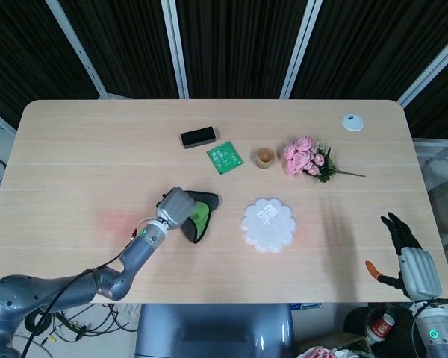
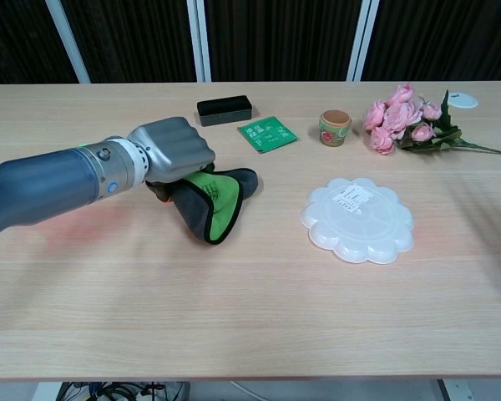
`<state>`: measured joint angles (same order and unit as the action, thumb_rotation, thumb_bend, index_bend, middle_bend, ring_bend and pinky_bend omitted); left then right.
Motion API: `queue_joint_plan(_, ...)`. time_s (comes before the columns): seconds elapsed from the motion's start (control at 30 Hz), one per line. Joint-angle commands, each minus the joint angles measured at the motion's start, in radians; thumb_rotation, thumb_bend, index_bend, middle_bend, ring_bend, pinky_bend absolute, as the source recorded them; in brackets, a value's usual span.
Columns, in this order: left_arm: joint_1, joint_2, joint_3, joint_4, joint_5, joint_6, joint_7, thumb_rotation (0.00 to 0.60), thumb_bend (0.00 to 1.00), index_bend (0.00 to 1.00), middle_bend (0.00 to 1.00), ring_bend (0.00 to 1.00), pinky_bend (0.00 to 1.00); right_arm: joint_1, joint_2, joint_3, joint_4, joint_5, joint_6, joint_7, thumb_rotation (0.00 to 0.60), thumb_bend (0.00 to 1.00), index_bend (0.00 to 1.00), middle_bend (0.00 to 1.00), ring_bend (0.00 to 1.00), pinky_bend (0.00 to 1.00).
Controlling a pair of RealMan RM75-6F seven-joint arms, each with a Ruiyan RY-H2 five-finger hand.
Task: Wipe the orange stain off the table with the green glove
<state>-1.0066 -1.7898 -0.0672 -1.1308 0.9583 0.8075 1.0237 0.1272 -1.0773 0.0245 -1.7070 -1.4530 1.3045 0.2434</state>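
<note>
Green glove (image 2: pixel 210 203): one, gripped by left hand (image 2: pixel 174 152) on table (image 2: pixel 259 317). Right hand (image 1: pixel 412 257): one, fingers spread, holding nothing.

A pale wooden table (image 1: pixel 75 142) with rounded corners fills both views under even, soft light. Behind its far edge hang dark pleated curtains (image 1: pixel 239 45) split by slanted white frame bars (image 1: pixel 173 45). Below the near edge, cables (image 1: pixel 82 324) lie on a grey floor.

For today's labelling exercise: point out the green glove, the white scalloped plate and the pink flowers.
green glove (image 2: pixel 220 199), chest view, on its green cloth beside the left hand.
white scalloped plate (image 2: pixel 376 238), chest view, on its bare lower part.
pink flowers (image 1: pixel 301 155), head view, on the blooms.
</note>
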Motion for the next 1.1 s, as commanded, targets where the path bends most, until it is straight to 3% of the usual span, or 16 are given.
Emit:
queue_joint_plan(0.03, -0.012, 0.004, 0.016, 0.022, -0.029, -0.011, 0.049, 0.6, 0.68, 0.72, 0.78, 0.68, 0.73, 0.0, 0.0, 0.0, -0.001, 0.0, 0.001, -0.001, 0.6, 0.21, 0.0, 0.0, 0.0, 0.18)
queue_joint_plan(0.6, 0.034, 0.163, 0.06, 0.038, -0.119, 0.022, 0.112, 0.6, 0.68, 0.72, 0.78, 0.68, 0.73, 0.0, -0.002, -0.004, -0.005, -0.005, -0.001, -0.01, 0.6, 0.22, 0.0, 0.0, 0.0, 0.18)
queue_joint_plan(1.1, 0.0, 0.09, 0.065, -0.059, -0.049, 0.0, 0.073, 0.6, 0.68, 0.71, 0.78, 0.68, 0.73, -0.002, 0.0, -0.004, -0.006, -0.004, 0.001, -0.004, 0.6, 0.22, 0.0, 0.0, 0.0, 0.18)
